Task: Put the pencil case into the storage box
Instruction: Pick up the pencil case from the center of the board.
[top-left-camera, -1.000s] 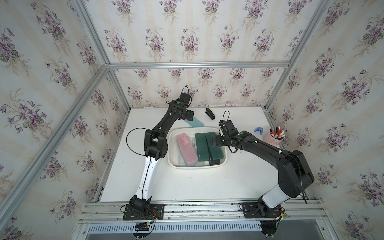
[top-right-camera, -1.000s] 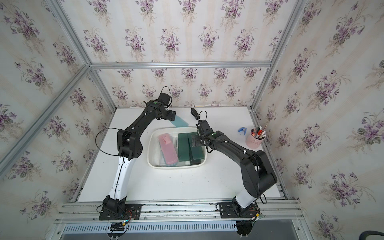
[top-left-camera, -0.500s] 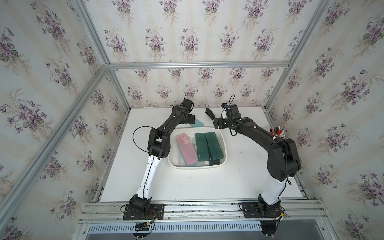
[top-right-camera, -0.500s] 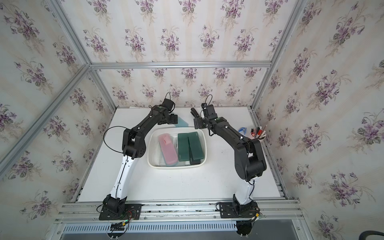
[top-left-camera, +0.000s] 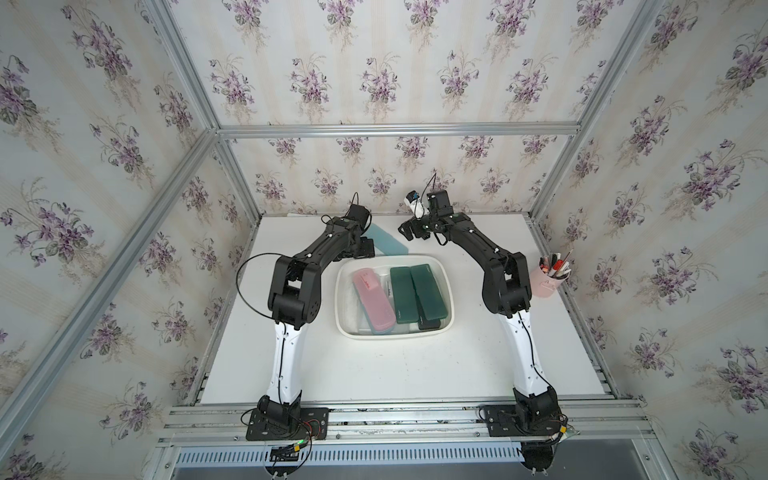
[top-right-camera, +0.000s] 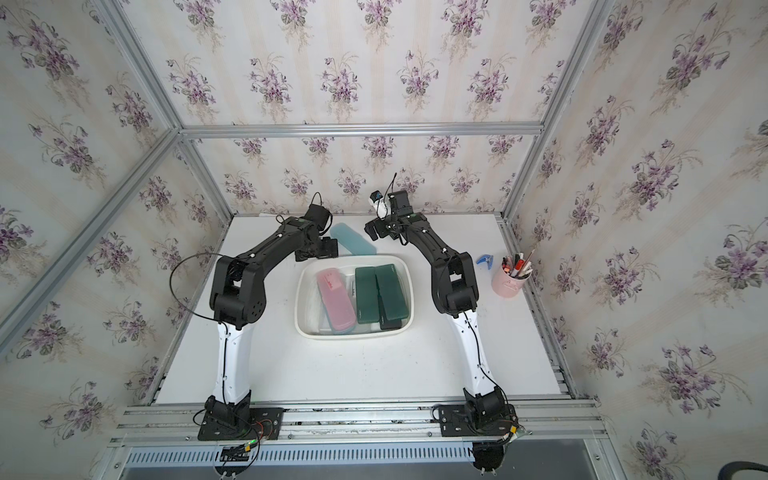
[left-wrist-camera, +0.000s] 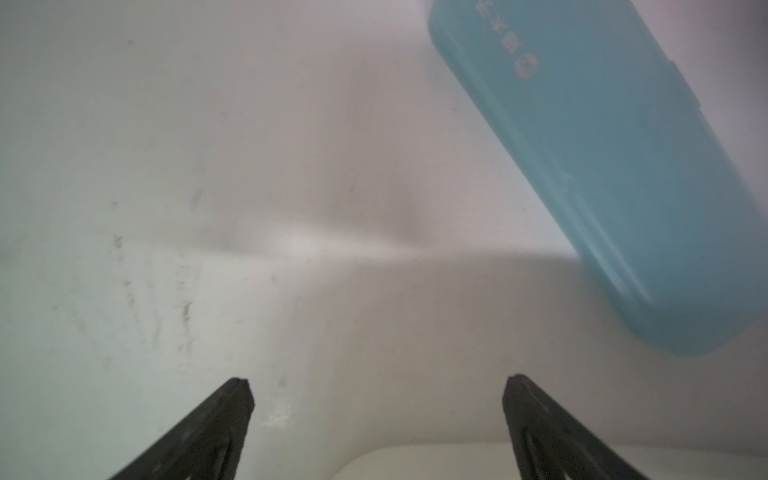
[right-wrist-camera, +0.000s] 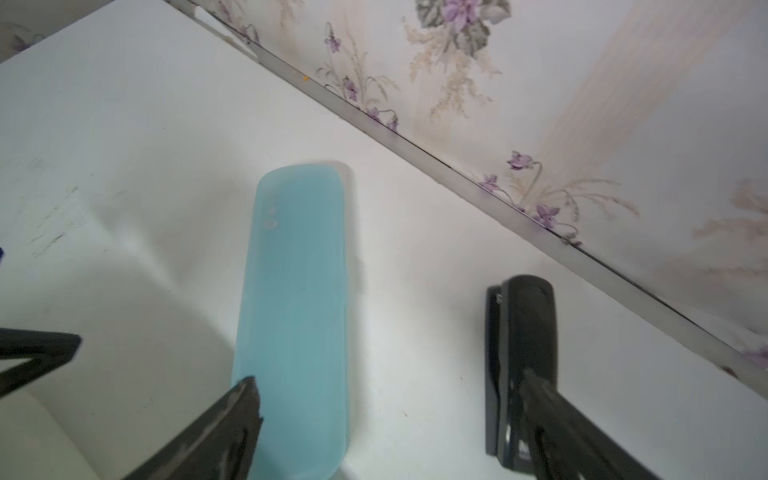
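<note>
both claws are standing wide apart and gripping nothing. the left gripper is hanging over bare table just beyond the far left corner of the storage box; in its wrist view the left gripper is showing only table between its fingers, with the light blue pencil case lying off to one side. the right gripper is hovering just right of that case, which is lying flat on the table outside the box, beside its far rim. in the right wrist view one fingertip is overlapping the case's edge and the other is crossing a small black object; whether either is touching, i cannot tell.
</note>
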